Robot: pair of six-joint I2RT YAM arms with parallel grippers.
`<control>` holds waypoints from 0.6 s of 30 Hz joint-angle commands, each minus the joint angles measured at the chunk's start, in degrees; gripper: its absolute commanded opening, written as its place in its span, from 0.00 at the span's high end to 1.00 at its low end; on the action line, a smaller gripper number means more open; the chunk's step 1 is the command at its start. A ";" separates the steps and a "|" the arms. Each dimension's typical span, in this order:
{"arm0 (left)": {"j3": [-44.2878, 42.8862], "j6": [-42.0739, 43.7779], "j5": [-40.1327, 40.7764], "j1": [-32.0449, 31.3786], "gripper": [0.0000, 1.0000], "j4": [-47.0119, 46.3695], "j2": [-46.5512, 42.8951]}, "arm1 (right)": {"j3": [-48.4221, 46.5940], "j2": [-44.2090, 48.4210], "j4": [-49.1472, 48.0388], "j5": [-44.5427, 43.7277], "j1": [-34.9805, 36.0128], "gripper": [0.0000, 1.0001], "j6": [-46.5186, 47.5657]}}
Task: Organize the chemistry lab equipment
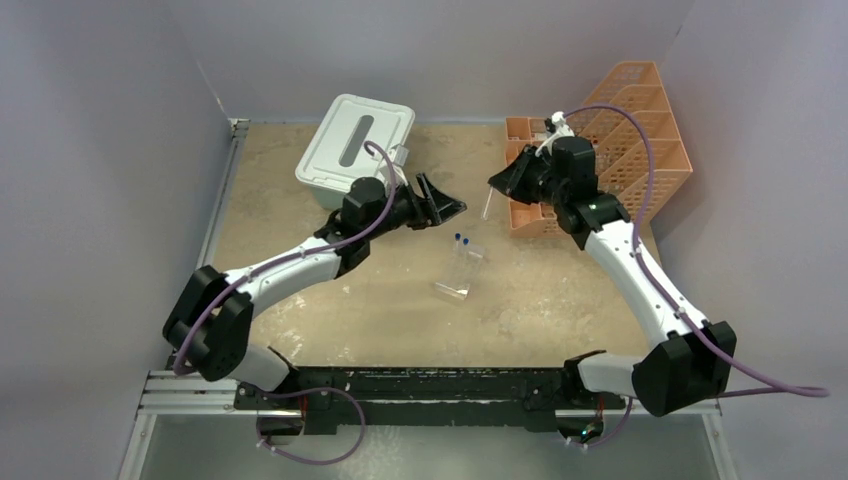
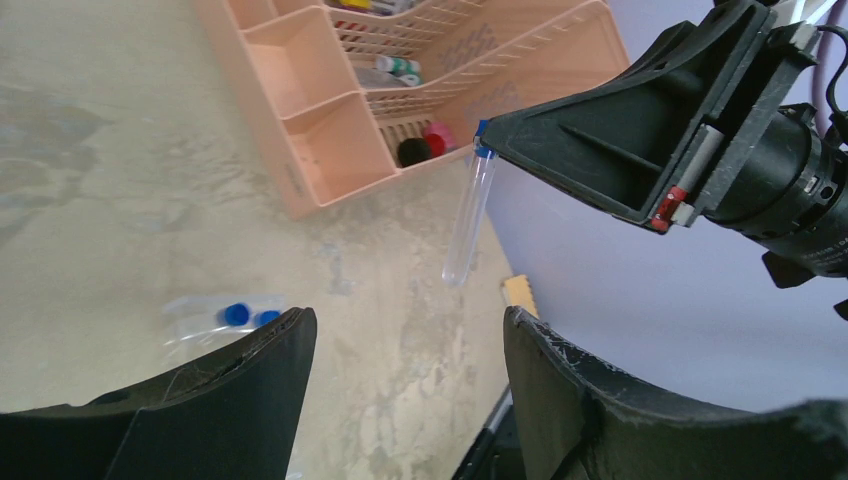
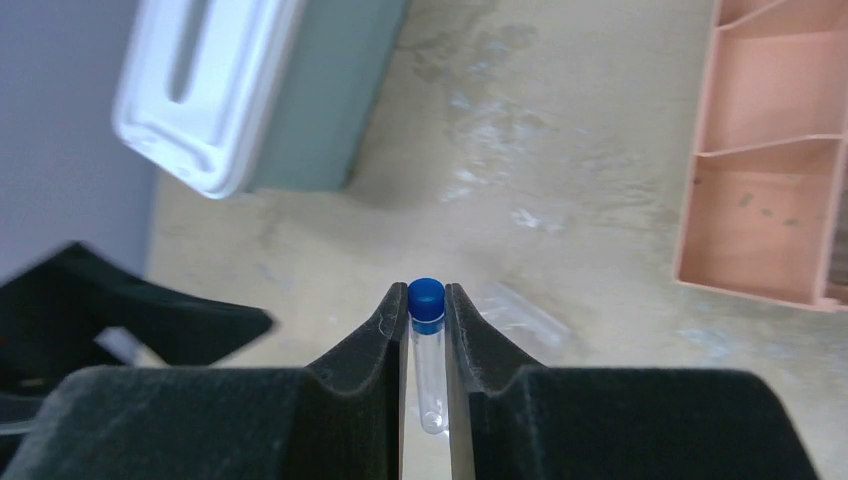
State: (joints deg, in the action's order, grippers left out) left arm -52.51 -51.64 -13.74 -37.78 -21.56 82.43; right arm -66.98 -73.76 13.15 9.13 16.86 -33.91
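1. Blue-capped tube (image 3: 430, 385): clear plastic, pinched just under its cap betw. the 2 fingers of the R gripper (image 3: 427, 305). Body hangs down free, off the table, and looks a bit tilted in the L wrist view.
2. R gripper: pressed together on that tube only. It's up in the air over the sandy table (image 1: 300, 230), just in front of the tray's low front compartments.
3. L gripper (image 2: 405, 335): fingers spread wide, nothing betw. them. Points toward the R gripper, near the tube but apart from it.
4. Clear rack (image 1: 462, 270): on the table betw. the 2 arms, nearer the bases than both grippers. 2 more tubes w/ blue caps (image 1: 462, 239) stand at its far end.
5. Orange mesh tray (image 1: 625, 130): tiered, far-R corner, against the wall. L wrist view shows small items (image 2: 420, 148) in a tier behind the front compartments (red/pink, black, green-white); can't tell what they are.
6. White lidded box (image 1: 355, 150): far side, L of centre, lid on, long slot in the top. Sits just behind the L gripper.
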 commanded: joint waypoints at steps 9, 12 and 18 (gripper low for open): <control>-8.04 -7.78 -9.73 -3.12 0.47 -14.35 9.11 | 2.15 3.62 -7.04 8.28 -0.06 0.82 -15.13; -8.44 -7.12 -11.30 -3.52 0.55 -14.80 9.86 | 2.82 3.91 -7.29 8.98 -0.11 0.82 -15.45; -8.98 -1.09 -12.20 -3.96 0.89 -10.71 9.63 | 2.72 4.20 -6.53 11.25 -0.25 0.76 -15.23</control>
State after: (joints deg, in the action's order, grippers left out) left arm -58.35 -57.63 -24.21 -41.41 -31.62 92.40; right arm -63.96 -71.90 8.54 17.34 16.86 -48.64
